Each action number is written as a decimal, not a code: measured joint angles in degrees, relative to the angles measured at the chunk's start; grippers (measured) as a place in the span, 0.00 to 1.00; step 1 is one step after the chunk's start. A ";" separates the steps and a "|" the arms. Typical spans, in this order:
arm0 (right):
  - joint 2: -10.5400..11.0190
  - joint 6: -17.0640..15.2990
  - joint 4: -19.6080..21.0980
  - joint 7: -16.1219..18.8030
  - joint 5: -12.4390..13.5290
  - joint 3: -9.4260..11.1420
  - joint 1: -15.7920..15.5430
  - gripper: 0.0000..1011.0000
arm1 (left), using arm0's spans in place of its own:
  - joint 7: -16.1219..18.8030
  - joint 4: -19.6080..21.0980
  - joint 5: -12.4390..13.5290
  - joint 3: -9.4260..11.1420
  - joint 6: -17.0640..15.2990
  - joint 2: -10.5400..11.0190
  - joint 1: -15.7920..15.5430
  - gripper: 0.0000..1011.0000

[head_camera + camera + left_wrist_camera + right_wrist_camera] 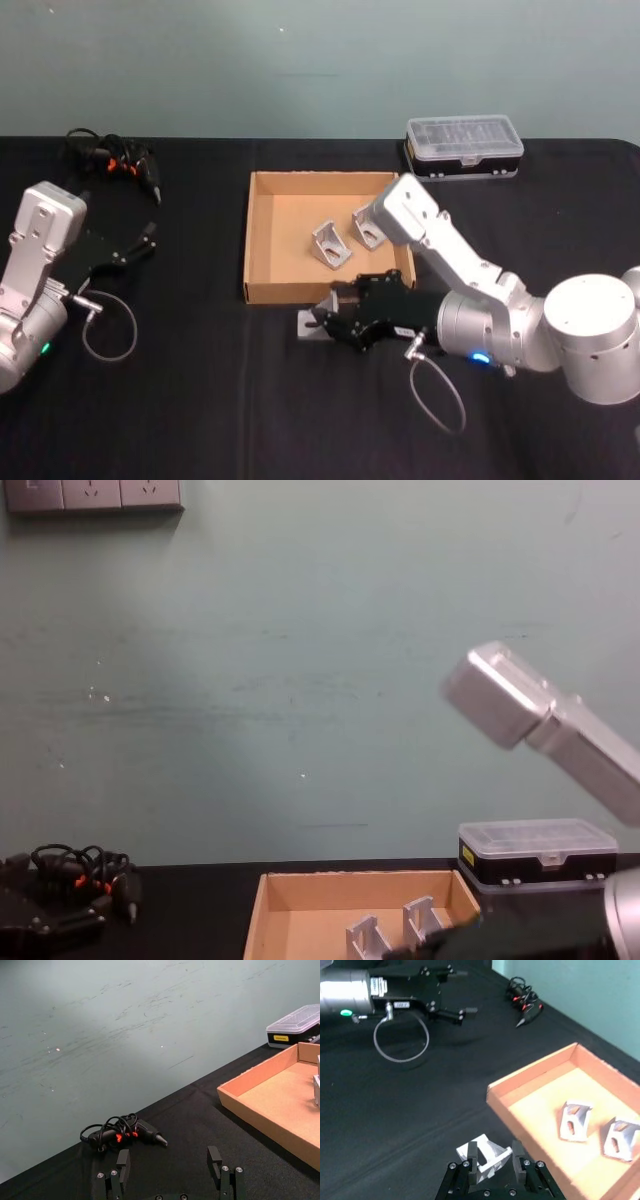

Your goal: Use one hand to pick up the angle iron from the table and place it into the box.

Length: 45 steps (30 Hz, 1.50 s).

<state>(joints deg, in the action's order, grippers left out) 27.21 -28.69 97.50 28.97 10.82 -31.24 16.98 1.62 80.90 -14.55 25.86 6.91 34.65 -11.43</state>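
Angle iron [482, 1156] above the black table [200, 400], just outside the box's [262, 283] near wall, between the right gripper's [493, 1159] fingers, which close against its sides. The right wrist view shows this grip; the head view shows two more brackets [331, 245] inside the box. Left gripper [170, 1162]: fingers spread wide, holding nothing, parked near a cable bundle [120, 1134].

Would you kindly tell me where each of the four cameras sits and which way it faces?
Head: high up, looking down on the table; both arms show, right gripper at an angle iron before the box.
Chest: low, facing the wall across the box; the right arm's elbow shows.
Left wrist: looks past the open left gripper at a cable bundle.
Right wrist: looks over its fingers around the angle iron.
All four share the box.
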 joint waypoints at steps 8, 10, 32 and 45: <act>-1.06 -0.72 -1.02 -0.49 -0.01 0.28 3.59 0.41 | 0.00 0.00 0.00 0.00 0.00 0.00 0.00 1.00; -1.45 -0.78 -1.75 -0.54 -0.17 0.14 4.58 0.41 | 0.00 0.00 0.00 0.00 0.00 0.00 0.00 1.00; -9.81 -0.29 -18.44 0.03 -3.32 -3.71 16.06 0.41 | 0.00 0.00 0.00 0.00 0.00 0.00 0.00 1.00; -14.34 0.62 -26.77 0.39 -5.47 -5.90 19.75 0.41 | 0.00 0.00 0.00 0.00 0.00 0.00 0.00 1.00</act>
<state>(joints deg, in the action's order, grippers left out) 12.87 -28.07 70.73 29.35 5.36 -37.14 36.73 1.62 80.90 -14.55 25.86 6.91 34.64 -11.43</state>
